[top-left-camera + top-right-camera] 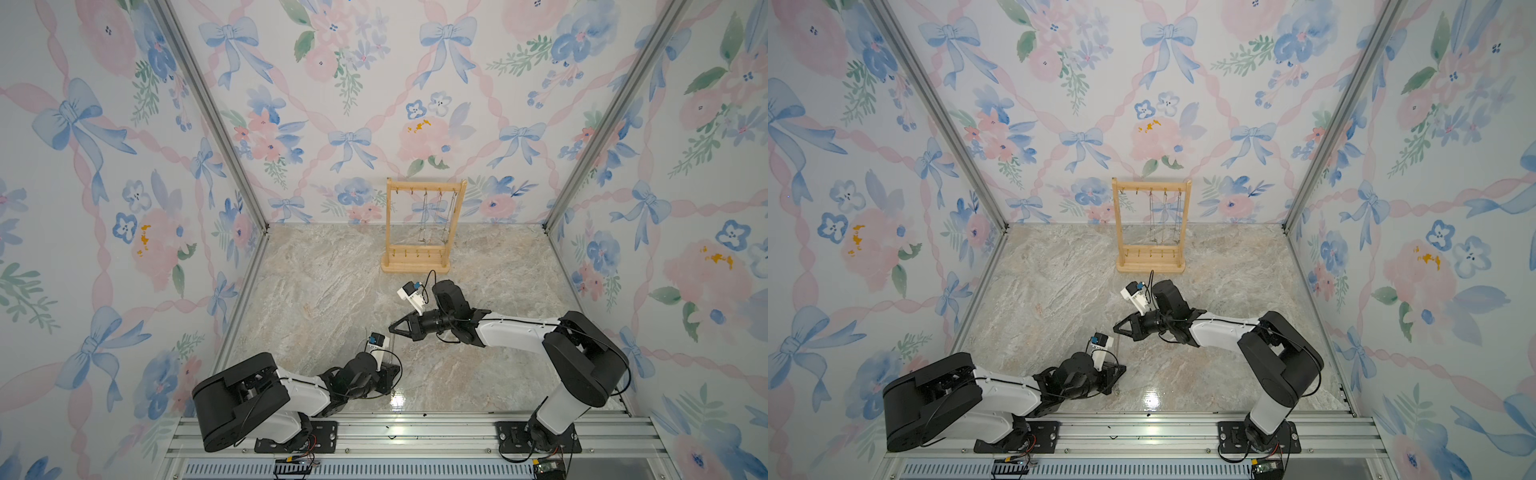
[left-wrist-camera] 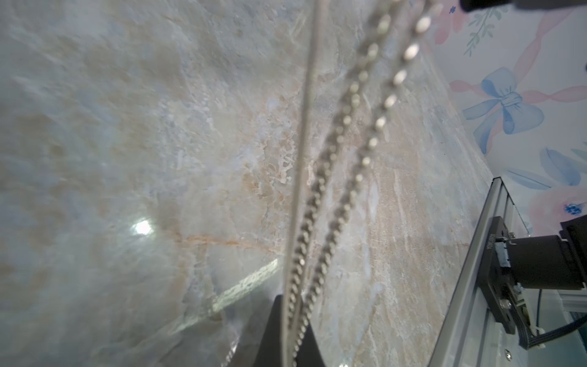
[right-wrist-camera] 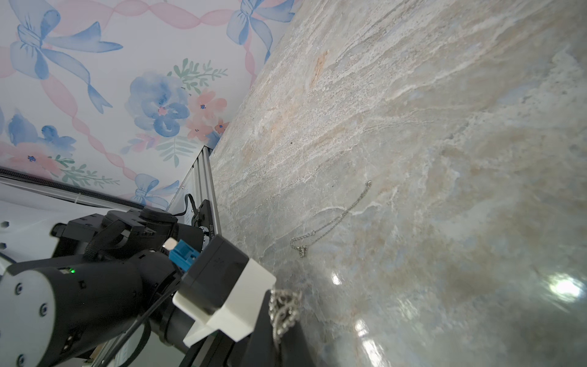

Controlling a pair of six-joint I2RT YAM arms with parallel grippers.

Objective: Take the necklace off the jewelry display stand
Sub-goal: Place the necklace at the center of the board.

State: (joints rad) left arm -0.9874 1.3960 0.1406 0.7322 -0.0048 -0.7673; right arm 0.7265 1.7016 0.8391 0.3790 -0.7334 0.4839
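Necklace (image 2: 320, 203) | stretched between claws | left claw (image 2: 291, 324), right claw (image 1: 392, 328) both pinching it

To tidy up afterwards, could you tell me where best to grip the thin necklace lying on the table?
Pinch the thin necklace at its curled, bulkier end, coming straight down onto the table; elsewhere the chain lies flat and probably too fine.

Bright, even light from overhead, hardly any shadows. The glossy table (image 1: 324, 299) throws a white glare spot near its near edge, and both wrist views catch it too. The left wrist view is soft, with the close-up necklace (image 2: 346, 120) somewhat out of focus. The walls (image 1: 104, 208) splay outward toward the edges of both top views.
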